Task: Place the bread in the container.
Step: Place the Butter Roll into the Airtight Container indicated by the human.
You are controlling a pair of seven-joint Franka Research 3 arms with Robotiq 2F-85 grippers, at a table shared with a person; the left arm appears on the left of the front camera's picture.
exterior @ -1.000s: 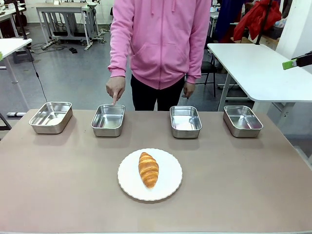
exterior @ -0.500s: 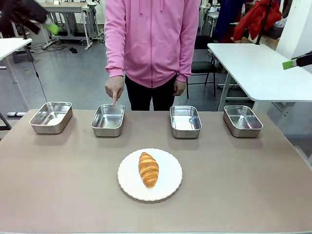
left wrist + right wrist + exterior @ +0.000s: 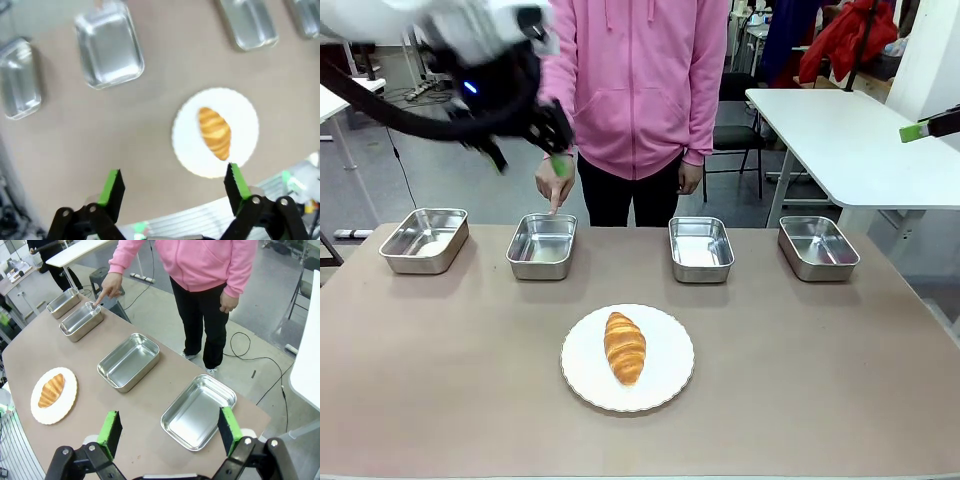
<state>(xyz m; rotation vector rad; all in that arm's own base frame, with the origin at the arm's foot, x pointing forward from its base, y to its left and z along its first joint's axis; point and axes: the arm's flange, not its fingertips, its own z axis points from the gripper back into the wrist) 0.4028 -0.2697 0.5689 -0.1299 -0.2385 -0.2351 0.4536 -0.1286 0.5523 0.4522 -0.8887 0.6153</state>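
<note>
Item: bread (image 3: 625, 347), ridged golden-brown croissant, laid on scallop-edged white plate (image 3: 667, 378). Item: container (image 3: 540, 270), shiny shallow steel tray, pointed at by a person's hand (image 3: 556, 182). The left gripper (image 3: 173, 172) and right gripper (image 3: 169, 414) are held wide, empty.

White left arm (image 3: 470, 20), black wrist section (image 3: 505, 95), small blue light (image 3: 470, 87), dark cable (image 3: 380, 105). Left gripper (image 3: 173, 170), right gripper (image 3: 168, 411): black linked fingers (image 3: 244, 216), green pads (image 3: 111, 187). Person (image 3: 620, 150): pink hooded top (image 3: 640, 60), front pocket (image 3: 635, 118), black trousers (image 3: 200, 315).
</note>
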